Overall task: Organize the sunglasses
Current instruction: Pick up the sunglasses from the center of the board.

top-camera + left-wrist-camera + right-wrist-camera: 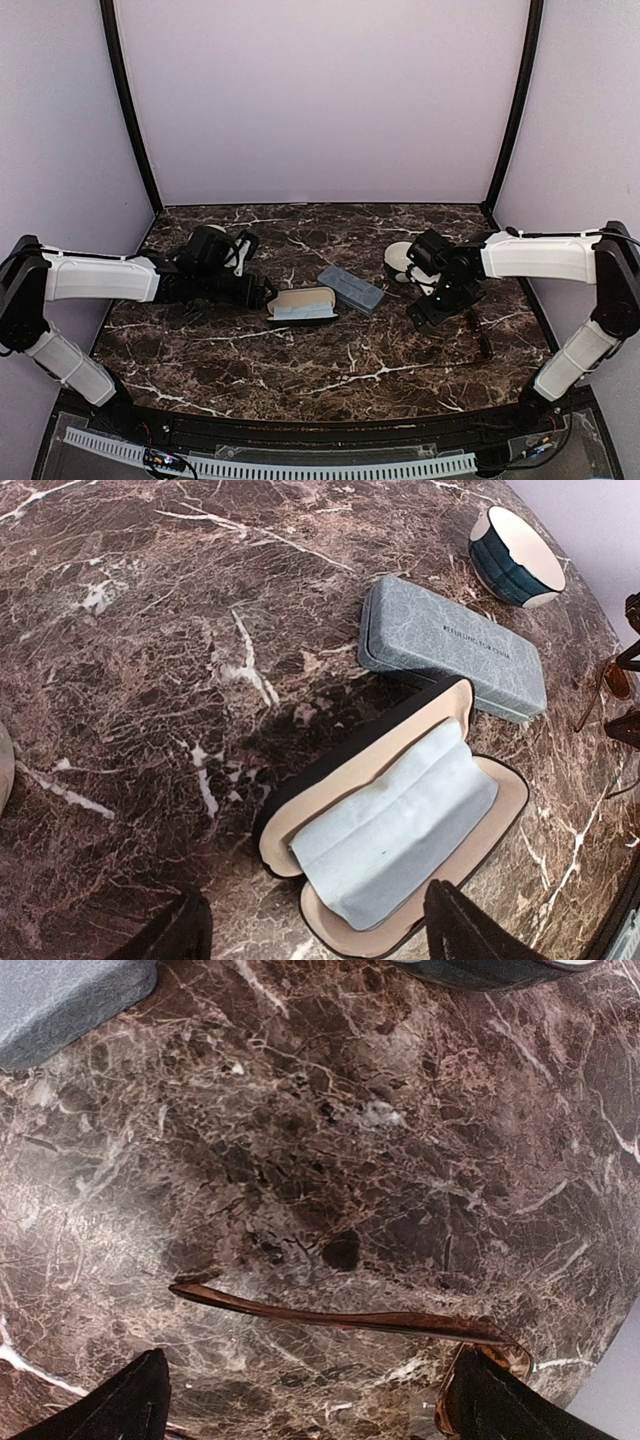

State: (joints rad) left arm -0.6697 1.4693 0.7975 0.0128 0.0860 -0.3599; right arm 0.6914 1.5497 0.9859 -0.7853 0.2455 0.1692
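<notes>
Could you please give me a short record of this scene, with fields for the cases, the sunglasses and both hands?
Black case: open, light blue cloth inside, no glasses in it
Blue-grey case: closed, just beyond the black case
Sunglasses: one pair seen, lying on the table below the right hand
Left hand: open, over the black case
Right hand: open, holding nothing

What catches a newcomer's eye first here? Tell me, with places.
The open black case, pale cloth inside, lies in the middle of the marble table, just ahead of the left claw. The closed blue-grey case sits beside it on the right arm's side, and sunglasses lie below the open right claw.
</notes>
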